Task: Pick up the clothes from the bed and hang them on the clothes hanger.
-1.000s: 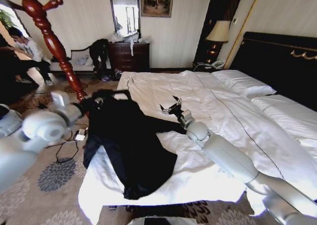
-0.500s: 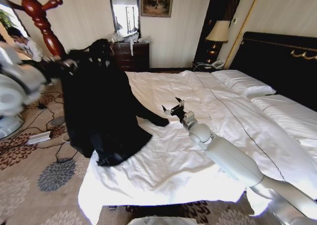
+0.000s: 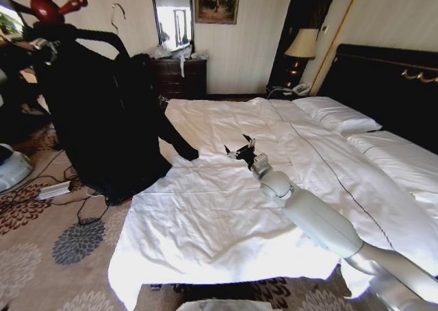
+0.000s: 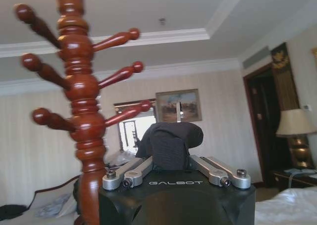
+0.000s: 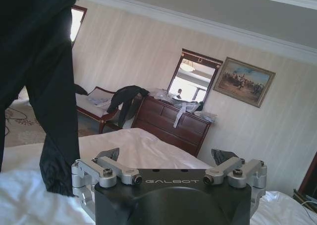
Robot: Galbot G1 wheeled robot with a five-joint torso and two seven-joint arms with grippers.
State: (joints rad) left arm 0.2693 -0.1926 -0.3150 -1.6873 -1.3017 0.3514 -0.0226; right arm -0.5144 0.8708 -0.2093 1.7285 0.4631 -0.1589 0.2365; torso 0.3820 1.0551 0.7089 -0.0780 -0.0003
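1. Black fabric is seen lifted high at the left of the head view: the clothes (image 3: pixel 102 112) are hung in the air beside the clothes hanger (image 3: pixel 42 4), with one sleeve trailing down so that its cuff lies on the bed (image 3: pixel 226 215).
2. At the left wrist, a bunched fold of the clothes (image 4: pixel 171 143) is pinched by the left gripper (image 4: pixel 176 168), its fingers pressed together on the cloth.
3. The clothes hanger (image 4: pixel 79 106) is shown just beside that gripper, its red-brown pole and knobbed pegs upright and near, with none of the fabric seen resting on a peg.
4. Over the white linen the right gripper (image 3: pixel 239 150) is held out near the middle of the bed, and its fingers (image 5: pixel 106 155) are spread apart with nothing between them.
5. From the right wrist, the hanging sleeve of the clothes (image 5: pixel 44 86) is seen draped down to the sheet, close to that gripper but apart from it.
6. Behind the bed a dark wooden dresser (image 3: pixel 178 78) is set against the wall below a mirror (image 3: pixel 172 16) and a framed painting (image 3: pixel 217 1).
7. A table lamp (image 3: pixel 301 47) is stood beside the black headboard (image 3: pixel 390 85), and white pillows (image 3: pixel 335 116) are laid below it.
8. Cables and a power strip (image 3: pixel 55 190) are strewn on the patterned carpet (image 3: pixel 41 270) under the raised garment.
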